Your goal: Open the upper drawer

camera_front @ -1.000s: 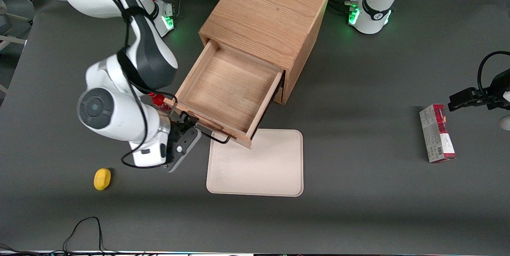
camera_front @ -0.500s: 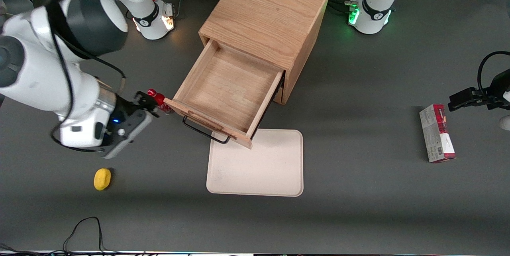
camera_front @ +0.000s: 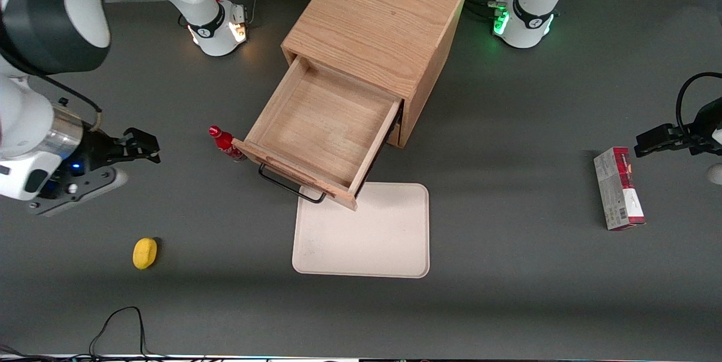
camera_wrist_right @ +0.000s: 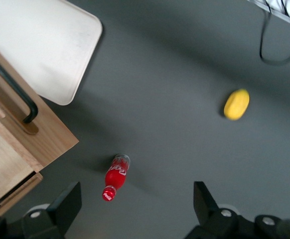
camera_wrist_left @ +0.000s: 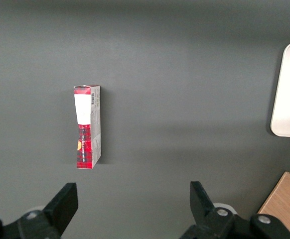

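The upper drawer stands pulled far out of the oak cabinet, and its wooden tray is bare inside. Its thin black bar handle has nothing on it. The drawer front and the handle also show in the right wrist view. My gripper hovers over the dark table well away from the drawer, toward the working arm's end. It is open, with nothing between its fingers. The gripper looks down on bare table and a bottle.
A small red bottle stands beside the drawer front's corner. A cream tray lies in front of the drawer. A yellow object sits nearer the camera. A red box lies toward the parked arm's end.
My gripper has left the drawer handle and swung away toward the working arm's end of the table. The drawer stays pulled out as before.
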`<state>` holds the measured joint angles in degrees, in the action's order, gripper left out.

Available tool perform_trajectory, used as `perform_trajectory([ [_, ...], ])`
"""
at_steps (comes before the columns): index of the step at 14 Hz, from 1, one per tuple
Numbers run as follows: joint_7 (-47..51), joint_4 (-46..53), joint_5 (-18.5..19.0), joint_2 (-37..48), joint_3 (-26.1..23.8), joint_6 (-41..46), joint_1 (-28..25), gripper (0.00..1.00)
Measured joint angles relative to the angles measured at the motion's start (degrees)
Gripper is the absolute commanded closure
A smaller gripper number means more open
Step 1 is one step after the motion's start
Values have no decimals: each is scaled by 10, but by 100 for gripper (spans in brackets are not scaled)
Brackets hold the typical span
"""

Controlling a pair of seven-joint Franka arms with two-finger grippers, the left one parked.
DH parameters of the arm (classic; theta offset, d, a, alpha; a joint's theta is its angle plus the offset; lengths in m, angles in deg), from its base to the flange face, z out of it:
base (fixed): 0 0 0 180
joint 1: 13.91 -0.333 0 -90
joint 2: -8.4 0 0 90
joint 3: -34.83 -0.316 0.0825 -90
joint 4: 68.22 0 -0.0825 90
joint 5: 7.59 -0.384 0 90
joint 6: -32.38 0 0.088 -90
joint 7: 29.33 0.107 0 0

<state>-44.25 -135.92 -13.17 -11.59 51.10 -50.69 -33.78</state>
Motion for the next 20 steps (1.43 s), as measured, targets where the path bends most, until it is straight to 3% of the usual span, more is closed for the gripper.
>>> perform_trajectory([
  [3,46,-87,3,64,-67,-47,85,0],
  [7,49,-166,13,120,-85,-73,140,0],
  [20,88,-187,45,134,-85,-92,151,0],
])
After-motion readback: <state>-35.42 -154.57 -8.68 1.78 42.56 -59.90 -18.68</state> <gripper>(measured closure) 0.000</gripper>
